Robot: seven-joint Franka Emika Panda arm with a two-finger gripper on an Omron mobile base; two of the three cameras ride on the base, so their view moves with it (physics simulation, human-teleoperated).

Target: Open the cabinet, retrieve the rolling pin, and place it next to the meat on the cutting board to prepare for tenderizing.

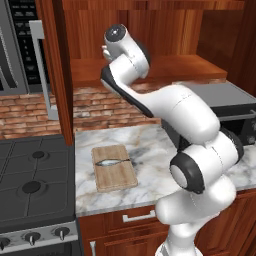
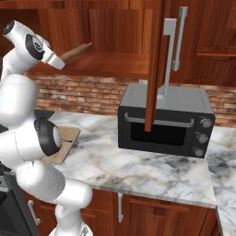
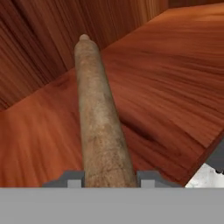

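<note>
The cabinet stands open, its left door [image 1: 59, 70] and right door [image 2: 154, 64] swung out towards me. My gripper [image 3: 109, 179] is shut on the rolling pin [image 3: 101, 122], a light-brown wooden cylinder that points away from the hand over the cabinet shelf [image 3: 175, 78]. From the right base the rolling pin [image 2: 76, 51] sticks out of the gripper [image 2: 57, 60], just above the shelf [image 2: 110, 64]. Down on the counter lies the cutting board [image 1: 115, 175] with the meat [image 1: 111, 161], a small silvery fish shape, across its far half. The arm hides most of the cutting board [image 2: 67, 138] from the right.
A dark toaster oven sits on the marble counter [image 2: 138, 170] under the right door. The stove [image 1: 32, 185] is left of the board. The left door's bar handle [image 1: 42, 65] juts out. Drawer fronts [image 1: 137, 217] run below the counter.
</note>
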